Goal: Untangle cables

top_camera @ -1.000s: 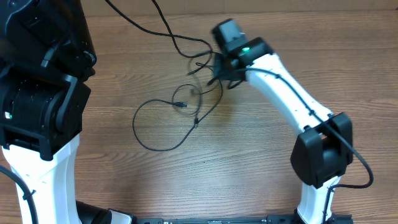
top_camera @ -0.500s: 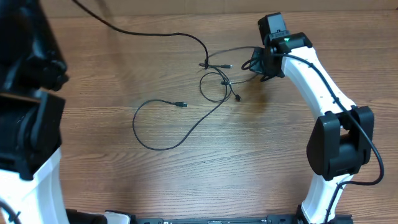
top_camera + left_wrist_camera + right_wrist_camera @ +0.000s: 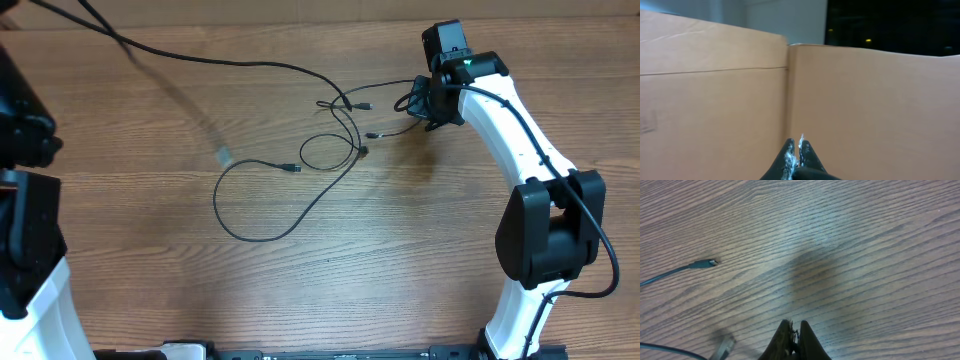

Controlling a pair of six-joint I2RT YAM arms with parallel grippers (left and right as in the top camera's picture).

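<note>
Black cables (image 3: pixel 345 104) tangled just left of clenched right end effector (image 3: pixel 422 106), the nearer arm; left end effector (image 3: pixel 796 150) clenched too.

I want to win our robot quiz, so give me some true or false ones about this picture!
1. The table is made of wood. True.
2. The right gripper is wide open. False: its fingers are pressed together.
3. One of the cables makes a big loop on the table. True.
4. The left wrist camera looks down at the cables. False: it sees a cardboard wall beyond the shut left gripper.
</note>
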